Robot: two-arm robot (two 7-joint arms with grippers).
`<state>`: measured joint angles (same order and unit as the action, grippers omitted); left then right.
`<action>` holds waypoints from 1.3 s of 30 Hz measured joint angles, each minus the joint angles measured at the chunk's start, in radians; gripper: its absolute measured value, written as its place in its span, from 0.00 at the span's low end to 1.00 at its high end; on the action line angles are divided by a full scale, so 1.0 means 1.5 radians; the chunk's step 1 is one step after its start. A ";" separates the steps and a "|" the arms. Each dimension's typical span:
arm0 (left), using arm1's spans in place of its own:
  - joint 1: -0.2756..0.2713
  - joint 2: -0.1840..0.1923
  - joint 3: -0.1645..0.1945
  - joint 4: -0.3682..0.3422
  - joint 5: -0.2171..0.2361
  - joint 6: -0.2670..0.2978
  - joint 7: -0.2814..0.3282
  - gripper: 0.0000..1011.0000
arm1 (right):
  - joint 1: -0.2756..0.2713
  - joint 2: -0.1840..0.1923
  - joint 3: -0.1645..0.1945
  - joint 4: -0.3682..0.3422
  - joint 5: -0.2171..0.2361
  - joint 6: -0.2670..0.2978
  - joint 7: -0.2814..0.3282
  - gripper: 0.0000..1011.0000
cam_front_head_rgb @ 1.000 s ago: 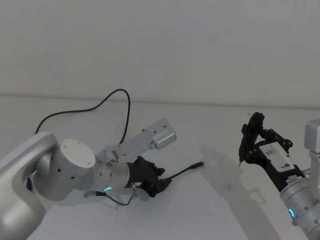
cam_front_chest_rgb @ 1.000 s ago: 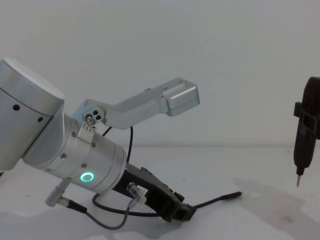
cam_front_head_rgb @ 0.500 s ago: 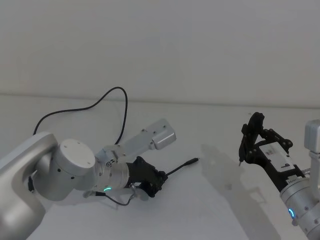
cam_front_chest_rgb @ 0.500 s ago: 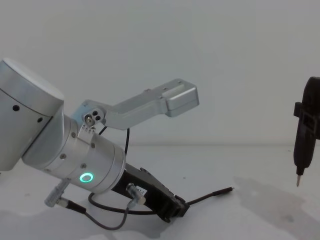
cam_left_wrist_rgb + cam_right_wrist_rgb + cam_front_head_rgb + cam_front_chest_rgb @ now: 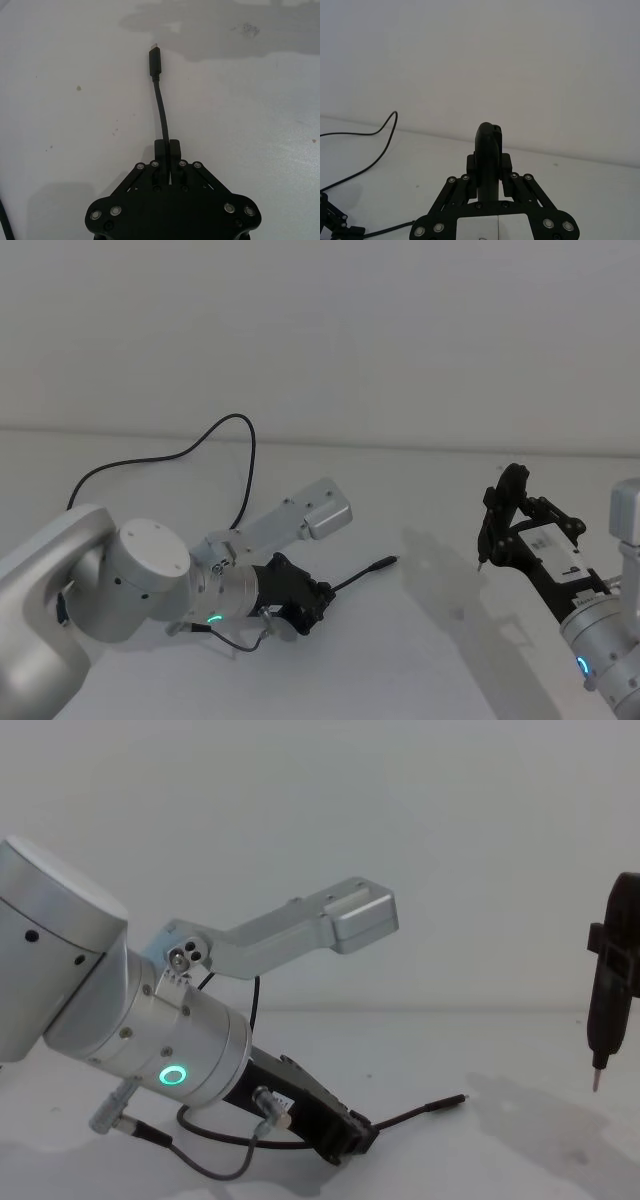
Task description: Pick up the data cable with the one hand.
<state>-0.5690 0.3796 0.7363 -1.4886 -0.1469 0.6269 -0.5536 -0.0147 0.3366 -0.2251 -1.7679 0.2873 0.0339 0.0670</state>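
Data cable [image 5: 160,102] pinched by left gripper [image 5: 167,146], wrist view, right gripper [image 5: 505,505] parked aloft

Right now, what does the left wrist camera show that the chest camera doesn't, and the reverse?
Left wrist view: the left end effector seen from behind, fingers pinched shut on the cable. Chest view: the arm's green ring and the pen-shaped tool raised at the right. Both: the cable's plug sticking out past the end effector.

The white table [image 5: 420,640] carries the black data cable [image 5: 380,564] trailing across its left side.
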 joint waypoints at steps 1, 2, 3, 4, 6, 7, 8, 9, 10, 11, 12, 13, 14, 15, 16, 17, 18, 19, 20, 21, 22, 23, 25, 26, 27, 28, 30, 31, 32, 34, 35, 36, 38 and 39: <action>0.001 0.000 0.000 -0.001 0.001 -0.002 0.000 0.05 | 0.000 -0.001 0.001 -0.001 0.000 0.000 0.000 0.27; 0.001 0.001 0.000 -0.002 0.001 -0.004 0.000 0.05 | 0.000 -0.001 0.001 -0.002 0.000 -0.001 0.001 0.27; 0.002 0.001 -0.001 -0.002 0.002 -0.008 0.000 0.05 | 0.000 -0.001 0.001 -0.003 0.001 -0.002 0.001 0.27; 0.003 0.002 -0.001 -0.004 0.003 -0.014 0.001 0.05 | -0.001 -0.002 0.002 -0.005 0.001 -0.002 0.002 0.27; 0.005 0.004 -0.001 -0.007 0.005 -0.022 0.001 0.05 | -0.001 -0.003 0.005 -0.011 0.004 -0.004 0.006 0.27; 0.006 0.005 -0.001 -0.008 0.006 -0.027 0.001 0.05 | -0.001 -0.003 0.005 -0.011 0.004 -0.004 0.006 0.27; 0.008 0.008 -0.001 -0.011 0.008 -0.035 0.001 0.05 | -0.001 -0.004 0.006 -0.015 0.008 -0.005 0.008 0.27; 0.008 0.009 -0.001 -0.012 0.010 -0.042 0.001 0.05 | -0.001 -0.004 0.007 -0.018 0.010 -0.005 0.010 0.27; 0.010 0.010 -0.001 -0.014 0.011 -0.047 0.001 0.05 | -0.001 -0.005 0.008 -0.021 0.012 -0.005 0.011 0.27; 0.011 0.013 -0.001 -0.017 0.014 -0.059 0.001 0.05 | -0.002 -0.006 0.010 -0.025 0.016 -0.006 0.015 0.27; 0.012 0.015 0.000 -0.019 0.016 -0.066 0.001 0.05 | -0.002 -0.007 0.011 -0.028 0.019 -0.006 0.016 0.27; 0.013 0.017 0.000 -0.021 0.018 -0.073 0.001 0.05 | -0.002 -0.008 0.013 -0.033 0.023 -0.006 0.019 0.27; 0.015 0.020 0.001 -0.024 0.021 -0.086 0.001 0.05 | -0.002 -0.008 0.013 -0.033 0.023 -0.006 0.019 0.27; 0.016 0.022 0.001 -0.027 0.022 -0.092 0.001 0.05 | -0.002 -0.010 0.015 -0.038 0.029 -0.006 0.022 0.27; 0.016 0.024 0.001 -0.028 0.024 -0.098 0.000 0.05 | -0.003 -0.011 0.016 -0.040 0.032 -0.006 0.024 0.27; 0.018 0.028 0.001 -0.032 0.027 -0.111 -0.001 0.05 | -0.003 -0.013 0.017 -0.045 0.038 -0.006 0.027 0.27; 0.019 0.030 0.001 -0.034 0.028 -0.116 -0.001 0.05 | -0.003 -0.015 0.018 -0.047 0.041 -0.006 0.028 0.27; 0.020 0.031 0.001 -0.036 0.029 -0.122 -0.002 0.05 | -0.003 -0.015 0.019 -0.048 0.044 -0.006 0.030 0.27; 0.021 0.035 0.001 -0.040 0.032 -0.133 -0.003 0.05 | -0.003 -0.019 0.020 -0.052 0.050 -0.006 0.033 0.27; 0.022 0.037 0.001 -0.042 0.033 -0.138 -0.003 0.05 | -0.003 -0.020 0.021 -0.054 0.053 -0.005 0.035 0.27; 0.023 0.038 0.001 -0.044 0.034 -0.143 -0.004 0.05 | -0.003 -0.021 0.022 -0.056 0.056 -0.005 0.037 0.27; 0.024 0.041 0.000 -0.048 0.035 -0.151 -0.005 0.05 | -0.003 -0.025 0.023 -0.059 0.063 -0.004 0.040 0.27; 0.026 0.043 0.000 -0.051 0.037 -0.158 -0.006 0.05 | -0.003 -0.027 0.024 -0.062 0.069 -0.003 0.043 0.27; 0.027 0.046 -0.001 -0.054 0.038 -0.165 -0.007 0.05 | -0.002 -0.031 0.024 -0.065 0.074 -0.001 0.046 0.27; 0.027 0.047 -0.001 -0.055 0.039 -0.168 -0.008 0.05 | -0.001 -0.032 0.024 -0.066 0.076 0.000 0.047 0.27; 0.028 0.048 -0.001 -0.056 0.039 -0.171 -0.008 0.05 | -0.001 -0.033 0.025 -0.067 0.078 0.001 0.048 0.27; 0.029 0.050 -0.002 -0.059 0.041 -0.178 -0.009 0.05 | 0.000 -0.037 0.026 -0.069 0.086 0.003 0.051 0.27; 0.029 0.051 -0.002 -0.060 0.041 -0.181 -0.009 0.05 | 0.001 -0.039 0.026 -0.070 0.088 0.005 0.052 0.27; 0.030 0.053 -0.002 -0.062 0.042 -0.185 -0.010 0.05 | 0.001 -0.040 0.026 -0.070 0.090 0.006 0.052 0.27; 0.030 0.054 -0.003 -0.063 0.043 -0.188 -0.010 0.05 | 0.002 -0.044 0.027 -0.070 0.096 0.008 0.055 0.27; 0.031 0.055 -0.003 -0.065 0.043 -0.191 -0.010 0.05 | 0.003 -0.046 0.027 -0.070 0.100 0.009 0.056 0.27; 0.031 0.055 -0.003 -0.065 0.043 -0.193 -0.011 0.05 | 0.003 -0.047 0.027 -0.069 0.102 0.010 0.056 0.27; 0.032 0.056 -0.003 -0.066 0.044 -0.195 -0.011 0.05 | 0.004 -0.049 0.027 -0.067 0.105 0.010 0.057 0.27; 0.032 0.056 -0.003 -0.067 0.044 -0.196 -0.011 0.05 | 0.004 -0.051 0.027 -0.066 0.106 0.010 0.057 0.27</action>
<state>-0.5212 0.4643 0.7315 -1.5887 -0.0806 0.3326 -0.5704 -0.0081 0.2608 -0.1840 -1.8670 0.4463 0.0491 0.1527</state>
